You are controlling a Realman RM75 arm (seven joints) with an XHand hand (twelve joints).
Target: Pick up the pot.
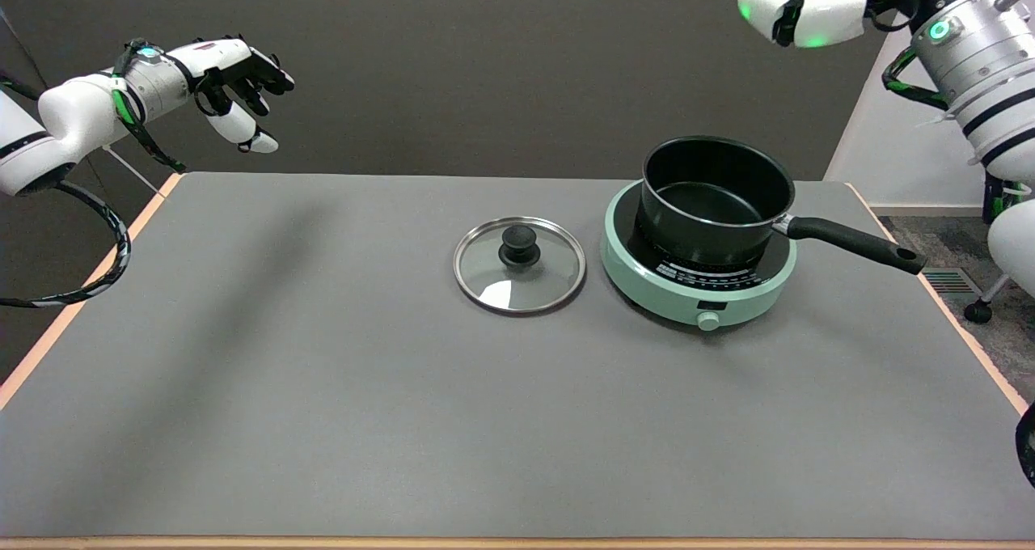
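Observation:
The black pot (716, 198) stands upright and empty on a mint-green hotplate (695, 287) at the table's right side. Its long black handle (853, 243) points right, towards the table's edge. My right hand (817, 4) is high in the air at the top right corner, above and to the right of the pot and well apart from it. Most of the hand is cut off by the picture's top edge. The one white finger that shows sticks out to the left, with nothing in it.
A glass lid (519, 264) with a black knob lies flat on the grey table (323, 388), just left of the hotplate. The idle left hand (234, 77) hangs in the air at the upper left. The table's right edge runs close to the handle's tip.

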